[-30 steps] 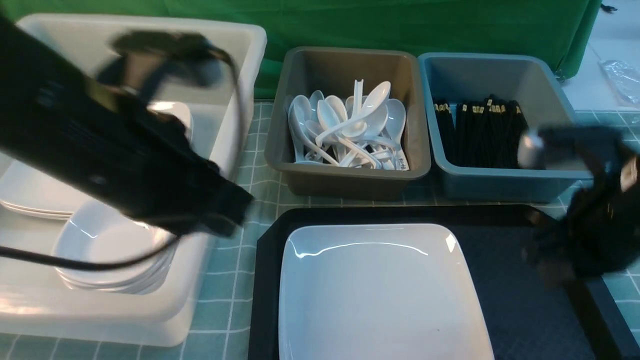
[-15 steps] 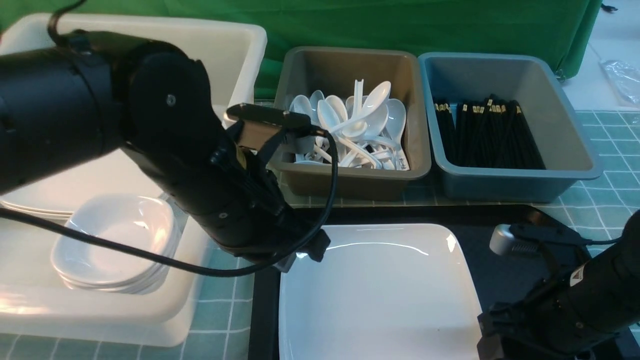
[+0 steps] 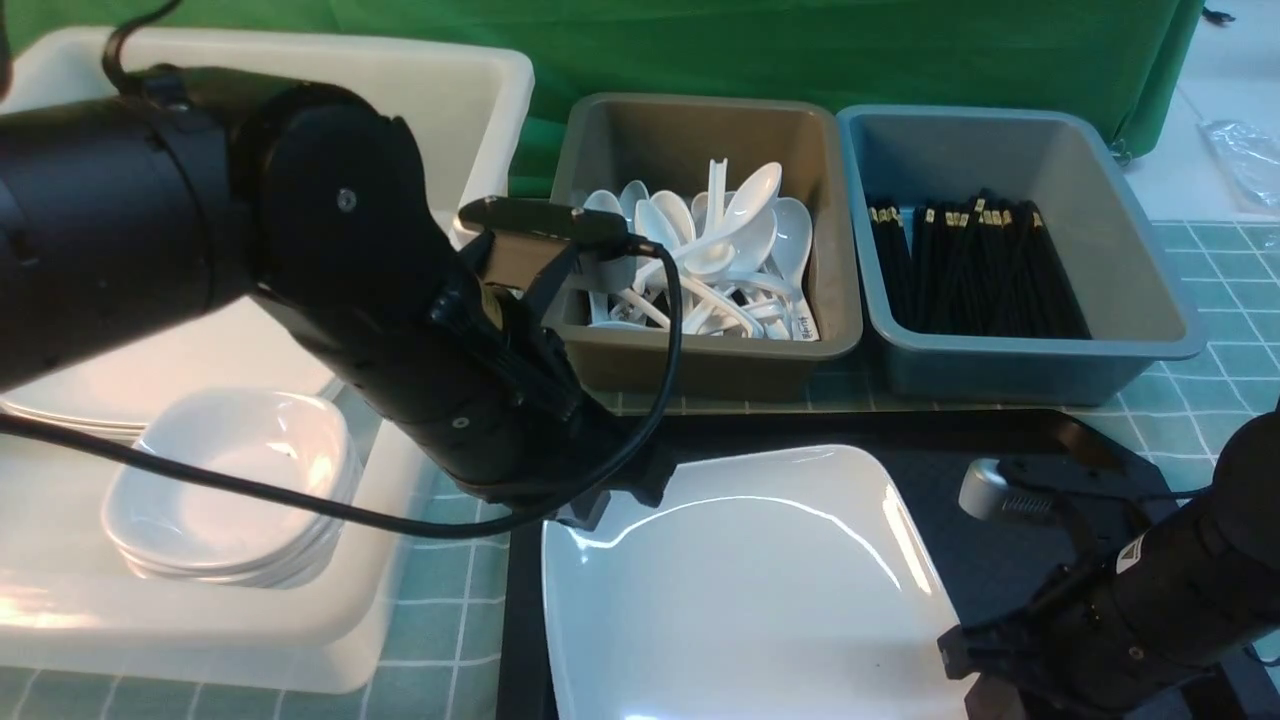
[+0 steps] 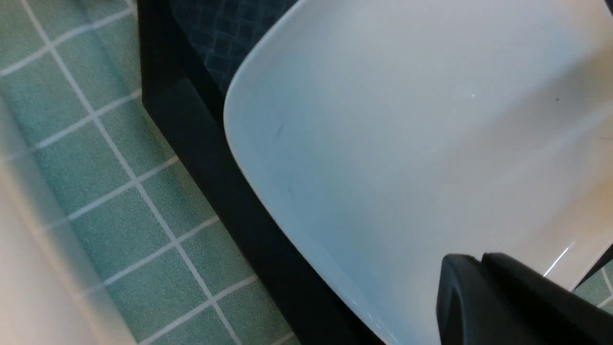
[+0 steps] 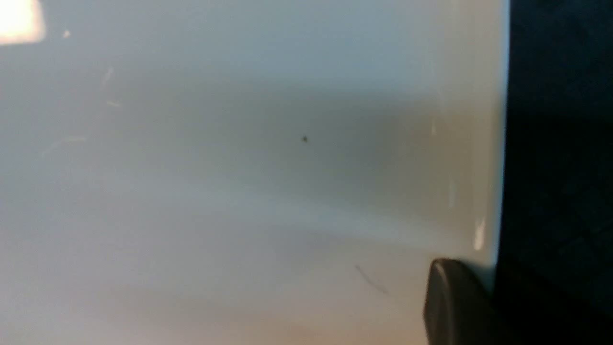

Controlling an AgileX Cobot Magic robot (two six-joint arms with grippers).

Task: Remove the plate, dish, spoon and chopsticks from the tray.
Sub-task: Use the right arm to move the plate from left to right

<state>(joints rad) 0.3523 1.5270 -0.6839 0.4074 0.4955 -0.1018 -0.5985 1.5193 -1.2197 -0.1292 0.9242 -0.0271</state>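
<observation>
The large white plate [image 3: 760, 590] lies on the black tray [image 3: 1010, 560], its right edge raised a little so that it sits tilted. My left gripper [image 3: 610, 505] is shut, empty, above the plate's far-left corner; the left wrist view shows a black finger [image 4: 479, 297] over the plate [image 4: 407, 120] by the tray rim [image 4: 201, 143]. My right gripper [image 3: 960, 660] is shut on the plate's near-right edge; the right wrist view shows a finger [image 5: 455, 302] on the plate's rim [image 5: 239, 167] beside the tray [image 5: 560, 143]. No spoon, chopsticks or small dish shows on the tray.
A big white bin [image 3: 480, 90] at the left holds stacked small dishes [image 3: 230, 480] and plates [image 3: 60, 390]. Behind the tray, a grey-brown bin [image 3: 700, 370] holds white spoons and a blue-grey bin [image 3: 1130, 260] holds black chopsticks. The cloth is green checked.
Both arms came down to the plate. In the last half second the plate's right edge rose a little and the plate shifted slightly left; the right gripper closed in on the near-right edge.
</observation>
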